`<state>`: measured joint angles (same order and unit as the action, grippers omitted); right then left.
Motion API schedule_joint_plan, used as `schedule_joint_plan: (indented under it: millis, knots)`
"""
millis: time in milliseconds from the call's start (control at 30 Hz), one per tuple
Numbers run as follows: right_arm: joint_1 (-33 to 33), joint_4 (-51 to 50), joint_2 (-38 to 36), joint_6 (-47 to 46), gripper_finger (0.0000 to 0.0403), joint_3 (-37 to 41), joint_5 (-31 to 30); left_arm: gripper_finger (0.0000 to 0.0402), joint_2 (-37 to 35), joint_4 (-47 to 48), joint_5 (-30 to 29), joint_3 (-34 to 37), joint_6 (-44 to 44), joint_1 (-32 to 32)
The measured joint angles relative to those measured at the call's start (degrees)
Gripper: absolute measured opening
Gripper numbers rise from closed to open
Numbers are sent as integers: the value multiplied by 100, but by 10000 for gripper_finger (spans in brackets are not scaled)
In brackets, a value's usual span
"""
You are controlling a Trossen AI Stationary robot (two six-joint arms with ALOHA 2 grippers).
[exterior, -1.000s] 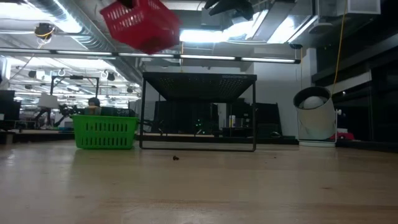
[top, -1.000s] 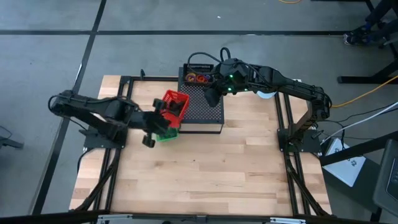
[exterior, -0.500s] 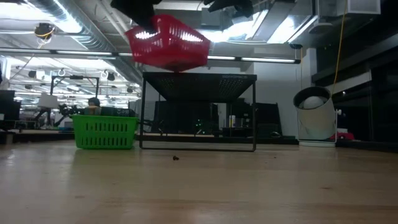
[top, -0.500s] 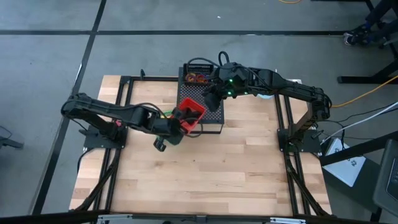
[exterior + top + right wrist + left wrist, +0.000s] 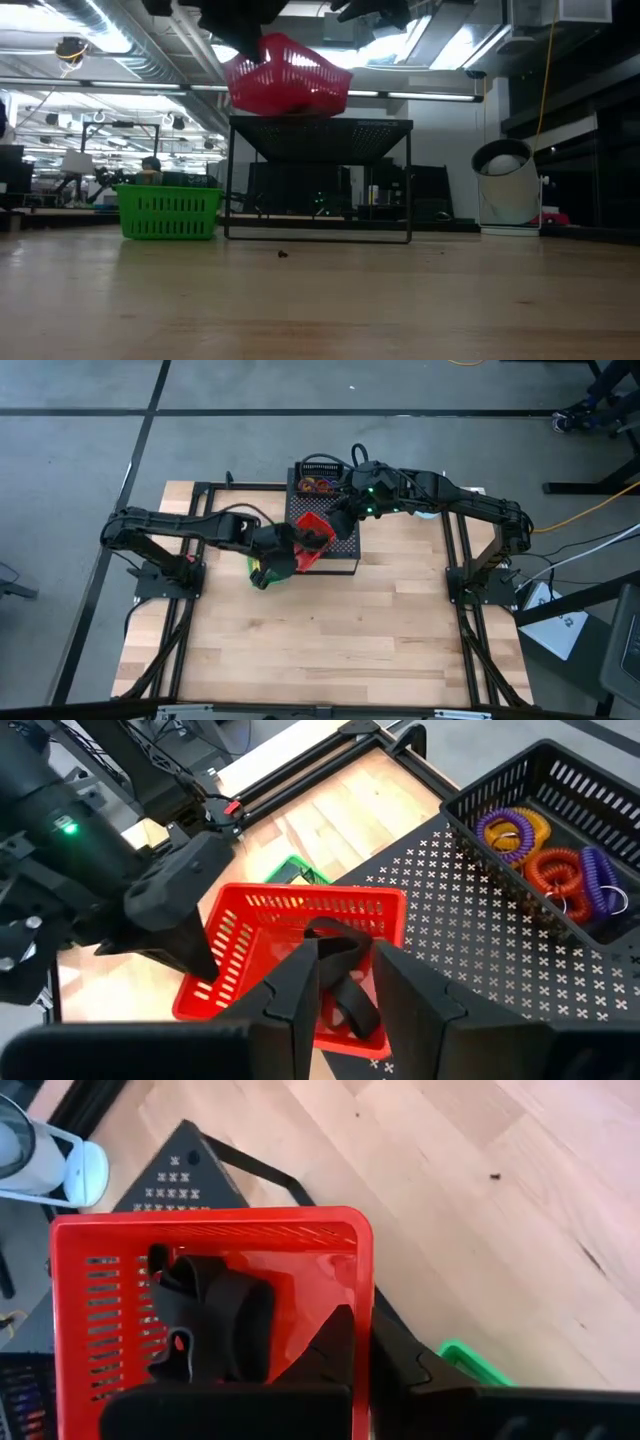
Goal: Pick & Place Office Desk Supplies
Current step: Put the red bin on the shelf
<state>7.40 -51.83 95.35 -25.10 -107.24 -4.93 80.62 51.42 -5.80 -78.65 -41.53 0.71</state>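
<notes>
A red plastic basket [image 5: 314, 538] hangs in my shut left gripper [image 5: 365, 1348], over the near left part of a black perforated metal stand [image 5: 340, 545]. In the low view its bottom [image 5: 290, 108] is right at the stand's top; whether they touch does not show. A black clip-like piece [image 5: 205, 1330] lies in the basket. My right gripper [image 5: 345, 975] hovers above the basket, fingers apart, nothing between them. A black wire basket [image 5: 560, 810] at the stand's far end holds purple, orange and yellow coiled rings [image 5: 545, 860]. My left gripper pinches one side wall of the red basket at its rim [image 5: 364, 1305], one finger inside the basket [image 5: 335, 1350] and one outside [image 5: 405, 1365]. It reaches from the table's left, slanting down. The basket is lifted and tilted a little, open side up.
A green basket [image 5: 168, 212] stands on the table left of the stand, partly under my left arm [image 5: 200, 530]. A white cylinder [image 5: 505, 185] stands at the far right. The near half of the wooden table [image 5: 330, 640] is bare.
My left gripper has carried the red basket from above the green basket toward the table's right, over the stand, and lower. The wrist has rolled, and the basket has turned and come closer to level.
</notes>
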Motion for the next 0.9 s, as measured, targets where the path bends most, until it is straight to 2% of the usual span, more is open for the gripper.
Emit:
schedule_joint_plan:
  millis: [233, 433, 667, 900]
  knots:
    - [2, -3, 0, -113, 100, 0, -10, 3, 162, -62, 381, -7, -322, -272]
    - [15, -74, 0, -268, 100, 0, -48, 11, 422, -198, 145, -11, -573, -277]
    - [15, -200, 0, -275, 100, 0, -216, 76, 330, -367, -273, 0, -475, -282]
    - [109, -229, 0, 4, 101, 0, -170, 133, -159, -369, -866, 0, -304, -5]
